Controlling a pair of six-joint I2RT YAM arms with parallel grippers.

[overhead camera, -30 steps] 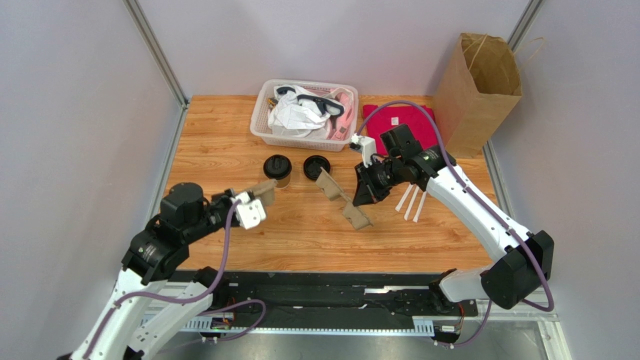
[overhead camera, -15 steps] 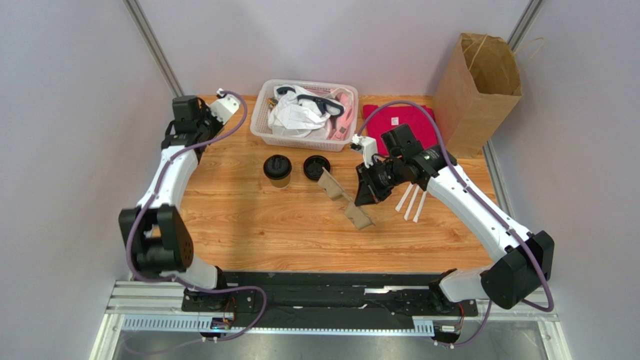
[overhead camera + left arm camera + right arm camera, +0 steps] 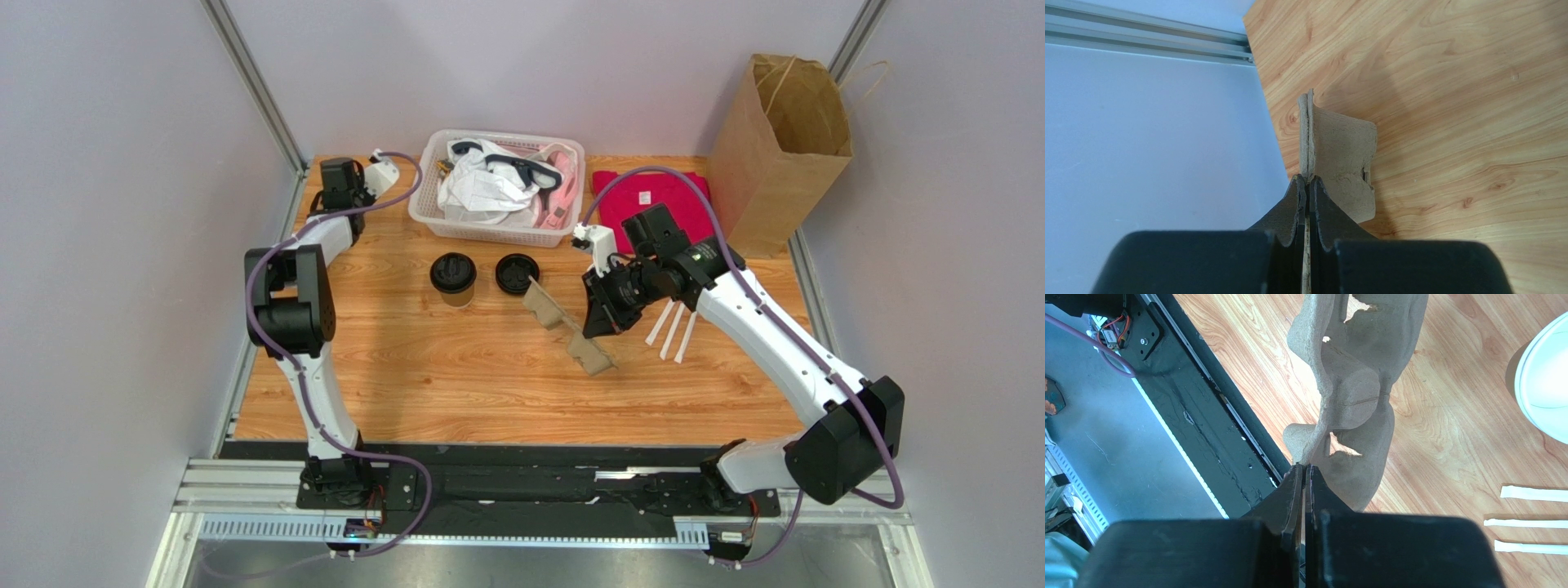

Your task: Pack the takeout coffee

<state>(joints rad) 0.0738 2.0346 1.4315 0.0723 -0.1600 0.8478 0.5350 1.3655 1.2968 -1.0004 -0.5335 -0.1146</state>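
Note:
One takeout coffee cup with a black lid stands mid-table, showing its brown side, a loose black lid lying just right of it. My right gripper (image 3: 597, 319) (image 3: 1303, 467) is shut on the edge of the grey-brown pulp cup tray (image 3: 564, 325) (image 3: 1358, 386), which hangs tilted to the right of the cup. My left gripper (image 3: 337, 186) (image 3: 1308, 179) is over the far left corner of the table, shut on another pulp cup tray.
A white basket (image 3: 429, 184) of crumpled items stands at the back. Right of it lie a red cloth (image 3: 650, 194) and a tall open brown paper bag (image 3: 779, 147). Three white strips (image 3: 672, 328) (image 3: 1530, 520) lie under the right arm.
My left arm has swung from the near left of the table out to the far left corner, carrying its pulp tray. The right arm and tray have barely moved.

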